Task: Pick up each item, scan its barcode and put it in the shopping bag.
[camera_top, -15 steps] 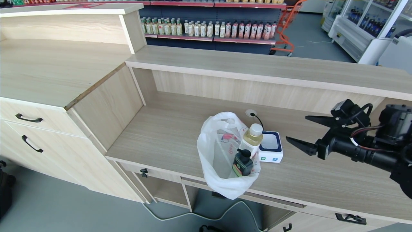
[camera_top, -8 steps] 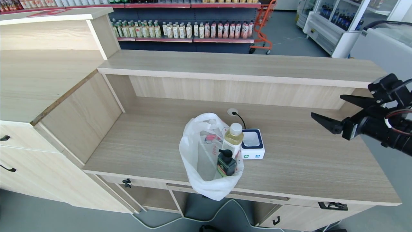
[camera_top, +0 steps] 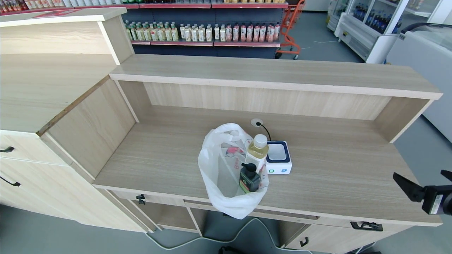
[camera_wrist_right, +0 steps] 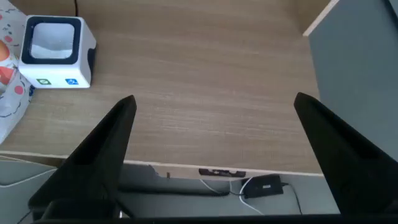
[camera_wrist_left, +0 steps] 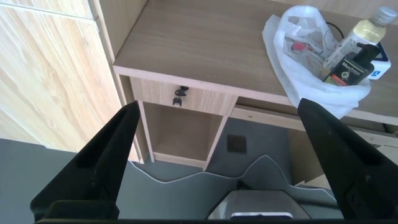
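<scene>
Shopping bag point(camera_top: 226, 176): sat at the front edge of the counter point(camera_top: 335, 169), mouth open upward, lower folds drooping over the edge. Lay well to the left of the right gripper point(camera_top: 418, 173), which hung at the counter's front right corner with jaws spread wide and nothing between them. Lay well apart too from the left gripper point(camera_wrist_left: 217, 104), held out in front of the counter, jaws likewise wide and holding nothing.

Thin, crinkled white plastic with some red print; pale wood-grain counter top, smooth and flat.

Held two bottles, both upright with long axes vertical: tea bottle point(camera_top: 257, 150), clear with yellowish liquid and white cap, at the bag's far right side; dark pump bottle point(camera_top: 249, 178), nearer the front, nozzle on top.

Scanner point(camera_top: 278, 162), a white box with dark blue rim, stood just right of the bag, window facing up, black cable point(camera_top: 265, 130) running back from it.
</scene>
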Robot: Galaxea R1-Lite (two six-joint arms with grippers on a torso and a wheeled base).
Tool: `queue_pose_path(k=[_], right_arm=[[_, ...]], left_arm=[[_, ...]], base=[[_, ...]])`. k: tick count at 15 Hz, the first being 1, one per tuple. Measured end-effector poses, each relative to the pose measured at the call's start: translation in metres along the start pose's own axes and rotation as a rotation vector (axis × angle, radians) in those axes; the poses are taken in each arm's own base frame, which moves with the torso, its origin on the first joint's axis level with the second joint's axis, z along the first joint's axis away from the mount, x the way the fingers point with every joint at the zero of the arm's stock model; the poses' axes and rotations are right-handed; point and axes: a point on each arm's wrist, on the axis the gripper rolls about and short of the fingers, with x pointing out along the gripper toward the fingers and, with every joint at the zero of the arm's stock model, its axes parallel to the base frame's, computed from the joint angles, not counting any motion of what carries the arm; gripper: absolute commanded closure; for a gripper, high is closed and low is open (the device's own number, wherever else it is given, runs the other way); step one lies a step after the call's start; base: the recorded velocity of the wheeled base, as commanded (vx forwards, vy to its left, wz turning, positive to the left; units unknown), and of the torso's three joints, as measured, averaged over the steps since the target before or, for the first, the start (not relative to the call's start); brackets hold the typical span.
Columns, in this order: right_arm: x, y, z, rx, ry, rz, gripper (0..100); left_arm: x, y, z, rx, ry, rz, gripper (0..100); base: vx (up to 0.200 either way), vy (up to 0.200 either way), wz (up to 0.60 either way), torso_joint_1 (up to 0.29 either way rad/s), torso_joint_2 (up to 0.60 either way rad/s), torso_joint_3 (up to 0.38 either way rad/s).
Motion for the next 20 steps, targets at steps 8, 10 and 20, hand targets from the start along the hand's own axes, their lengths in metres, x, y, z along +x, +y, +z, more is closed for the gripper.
queue_pose_path(k=[8, 10, 20], right_arm=[[-0.106, 0.011, -0.047, 0.073, -0.007, 0.019, 0], [-0.129, 0.013, -0.071, 0.113, 0.006, 0.020, 0], [-0.153, 0.013, -0.093, 0.192, -0.165, 0.033, 0]], left_arm=[[0.000, 0.000, 0.000, 0.000, 0.000, 0.001, 0], [0.000, 0.000, 0.000, 0.000, -0.001, 0.001, 0], [0.000, 0.000, 0.000, 0.000, 0.000, 0.001, 0]], base=[[0.000, 0.000, 0.00, 0.000, 0.00, 0.000], [0.000, 0.000, 0.00, 0.000, 0.00, 0.000], [0.000, 0.000, 0.00, 0.000, 0.00, 0.000]])
